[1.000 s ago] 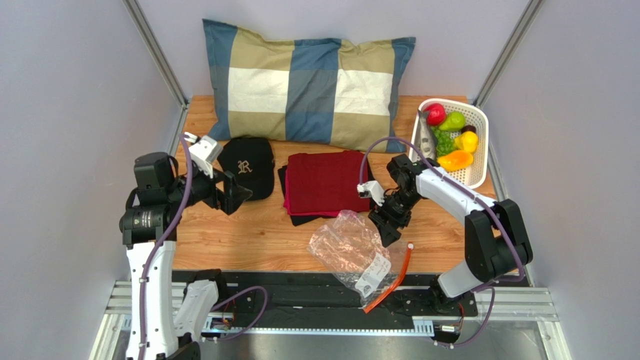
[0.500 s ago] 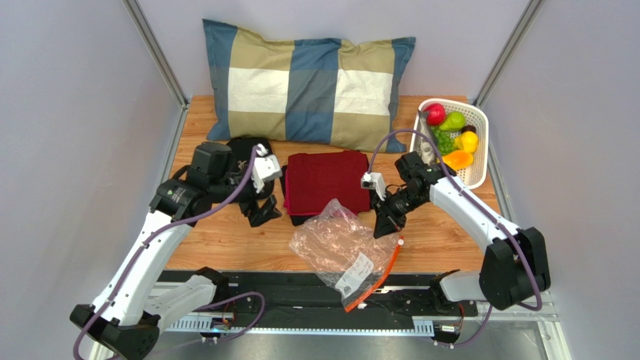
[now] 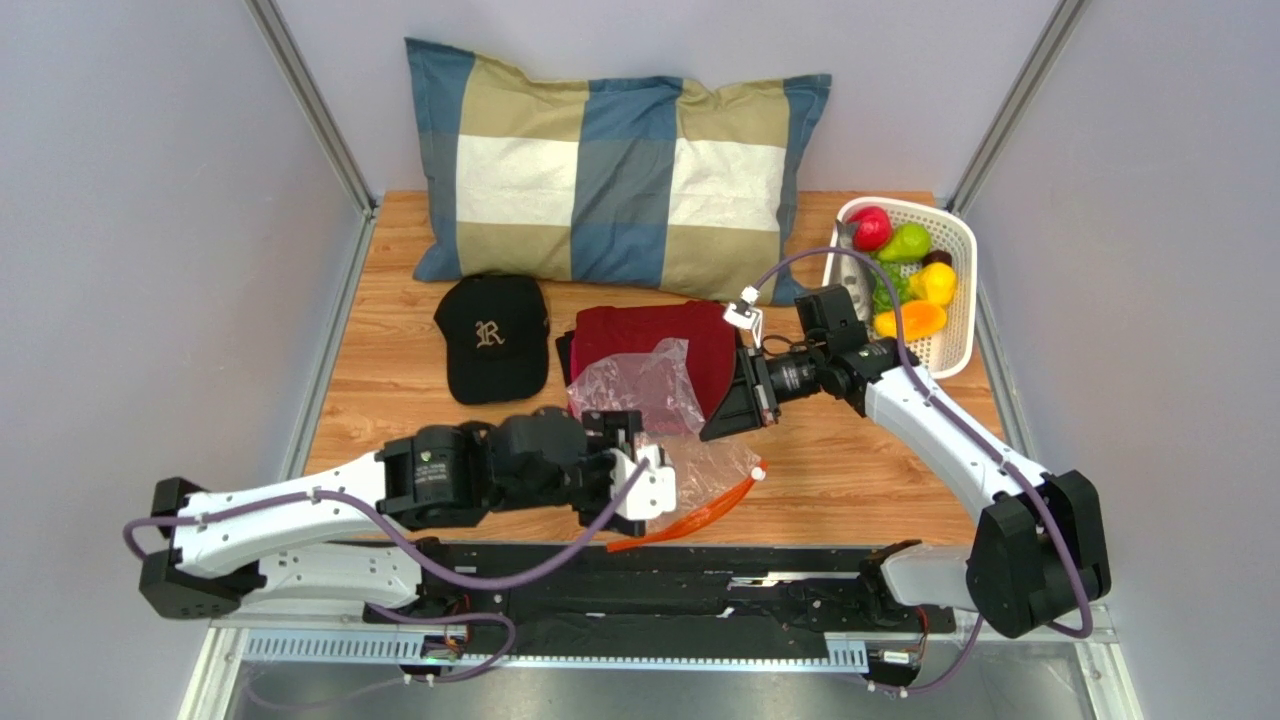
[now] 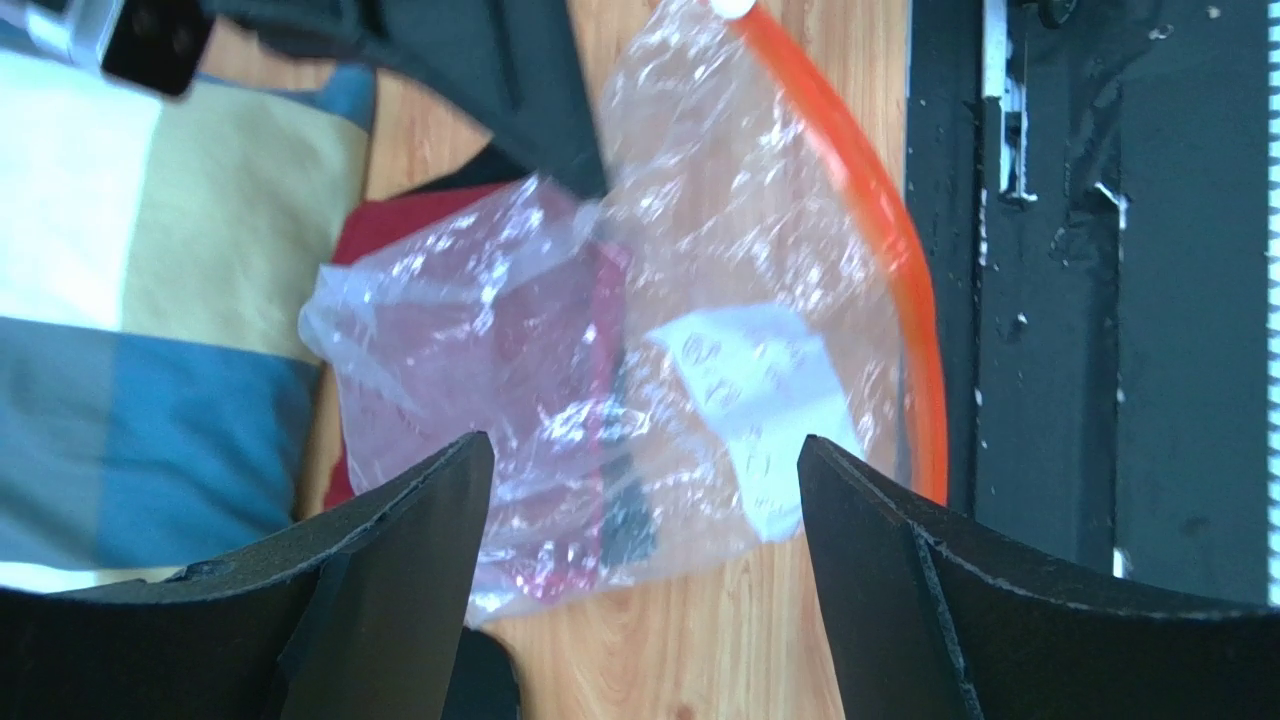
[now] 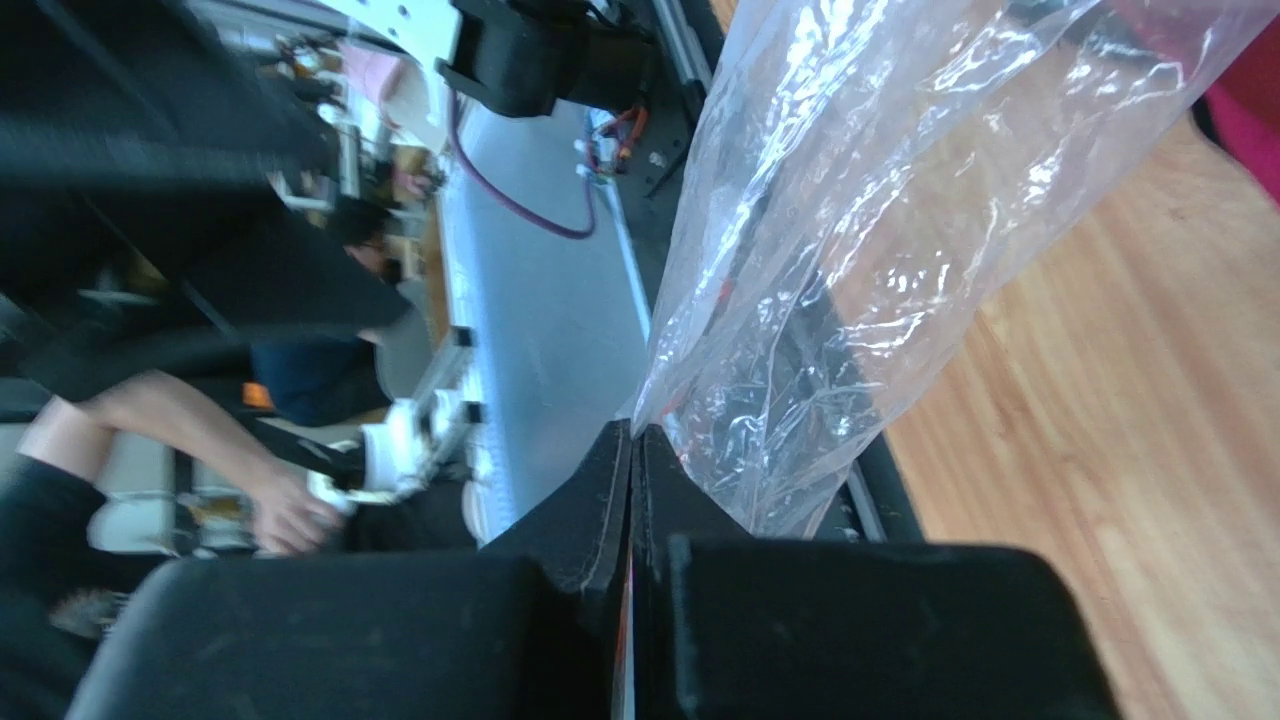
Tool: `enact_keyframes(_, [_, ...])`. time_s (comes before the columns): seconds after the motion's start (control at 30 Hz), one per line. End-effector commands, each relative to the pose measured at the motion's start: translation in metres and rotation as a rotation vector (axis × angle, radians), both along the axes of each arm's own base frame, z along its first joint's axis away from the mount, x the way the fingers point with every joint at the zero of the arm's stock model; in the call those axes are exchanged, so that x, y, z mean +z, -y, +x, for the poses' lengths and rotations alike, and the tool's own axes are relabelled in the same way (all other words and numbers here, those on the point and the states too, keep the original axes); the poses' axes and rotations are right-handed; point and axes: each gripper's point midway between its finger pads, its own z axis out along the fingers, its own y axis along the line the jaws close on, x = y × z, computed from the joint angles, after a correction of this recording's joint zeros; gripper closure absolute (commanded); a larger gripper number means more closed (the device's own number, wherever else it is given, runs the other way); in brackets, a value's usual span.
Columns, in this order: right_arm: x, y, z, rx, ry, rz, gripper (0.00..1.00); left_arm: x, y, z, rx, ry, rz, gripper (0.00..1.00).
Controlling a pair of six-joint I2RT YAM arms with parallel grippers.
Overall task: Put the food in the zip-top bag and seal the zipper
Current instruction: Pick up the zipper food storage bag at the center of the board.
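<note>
The zip-top bag (image 3: 649, 393) is a clear crinkly sheet, partly lifted over the red cloth. Its orange-red zipper (image 3: 694, 513) curves down to the table's front edge. My right gripper (image 3: 739, 408) is shut on the bag's right edge and holds it up; in the right wrist view the bag (image 5: 902, 225) hangs from the closed right gripper (image 5: 631, 450). My left gripper (image 3: 661, 468) stands open just left of the bag, with nothing in it. In the left wrist view the bag (image 4: 631, 345), its white label (image 4: 751, 393) and the zipper (image 4: 890, 270) lie beyond the open fingers (image 4: 376, 585). The food (image 3: 905, 278) lies in the basket.
A white perforated basket (image 3: 962, 342) stands at the back right. A checked pillow (image 3: 616, 165) fills the back, with a black cap (image 3: 492, 333) and a folded red cloth (image 3: 661, 323) in front of it. A black rail (image 3: 676, 578) runs along the near edge.
My left arm has swung from the left side down across the front to the bag. My right gripper has shut on the bag's edge and pulled it up and back over the red cloth.
</note>
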Motion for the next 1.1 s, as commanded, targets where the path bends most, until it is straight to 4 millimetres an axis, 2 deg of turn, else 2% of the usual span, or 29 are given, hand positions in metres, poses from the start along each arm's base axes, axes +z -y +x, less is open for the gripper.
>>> enact_keyframes(0.0, [0.025, -0.015, 0.016, -0.048, -0.128, 0.116, 1.0, 0.013, 0.021, 0.013, 0.199, 0.169, -0.078, 0.16])
enact_keyframes(0.07, [0.02, -0.017, 0.02, -0.088, -0.23, 0.103, 1.0, 0.011, 0.025, 0.013, 0.261, 0.169, -0.094, 0.16])
enact_keyframes(0.1, [0.018, -0.016, 0.027, -0.116, -0.237, 0.1, 1.0, 0.008, 0.033, 0.007, 0.288, 0.138, -0.123, 0.16])
enact_keyframes(0.17, [0.013, -0.017, 0.033, -0.155, -0.282, 0.08, 1.0, 0.007, 0.037, 0.005, 0.328, 0.131, -0.134, 0.15])
enact_keyframes(0.27, [0.011, -0.016, 0.04, -0.22, -0.353, 0.075, 1.0, -0.001, 0.049, -0.004, 0.338, 0.121, -0.134, 0.13])
enact_keyframes(0.3, [0.015, -0.017, 0.042, -0.235, -0.377, 0.086, 1.0, -0.011, 0.055, -0.005, 0.343, 0.132, -0.107, 0.13])
enact_keyframes(0.53, [0.013, -0.014, 0.044, -0.263, -0.421, 0.092, 1.0, -0.045, 0.056, -0.005, 0.357, 0.174, -0.009, 0.21])
enact_keyframes(0.63, [0.014, -0.014, 0.043, -0.255, -0.42, 0.098, 1.0, -0.056, 0.05, 0.002, 0.394, 0.219, 0.022, 0.28])
enact_keyframes(0.67, [0.014, -0.014, 0.043, -0.255, -0.418, 0.099, 1.0, -0.059, 0.047, 0.004, 0.407, 0.228, 0.035, 0.34])
enact_keyframes(0.73, [0.013, -0.013, 0.041, -0.247, -0.418, 0.097, 1.0, -0.062, 0.042, 0.006, 0.417, 0.237, 0.044, 0.36])
enact_keyframes(0.8, [0.01, -0.013, 0.042, -0.25, -0.411, 0.086, 1.0, -0.059, 0.037, 0.006, 0.417, 0.227, 0.038, 0.48])
enact_keyframes(0.83, [0.011, -0.014, 0.044, -0.247, -0.397, 0.083, 1.0, -0.059, 0.039, 0.003, 0.397, 0.208, 0.037, 0.62])
enact_keyframes(0.9, [0.009, -0.015, 0.047, -0.244, -0.384, 0.072, 1.0, -0.056, 0.039, 0.001, 0.383, 0.175, 0.026, 0.75])
enact_keyframes(0.93, [0.011, -0.016, 0.049, -0.242, -0.375, 0.073, 1.0, -0.059, 0.043, -0.005, 0.343, 0.134, 0.032, 0.89])
enact_keyframes(0.97, [0.016, -0.019, 0.055, -0.24, -0.359, 0.076, 1.0, -0.062, 0.041, -0.005, 0.344, 0.115, 0.044, 0.97])
enact_keyframes(1.03, [0.02, -0.022, 0.062, -0.244, -0.324, 0.072, 0.97, -0.057, 0.046, -0.001, 0.377, -0.006, 0.018, 1.0])
enact_keyframes(1.07, [0.034, -0.024, 0.07, -0.242, -0.279, 0.087, 0.85, -0.056, 0.041, 0.001, 0.397, -0.051, 0.03, 1.0])
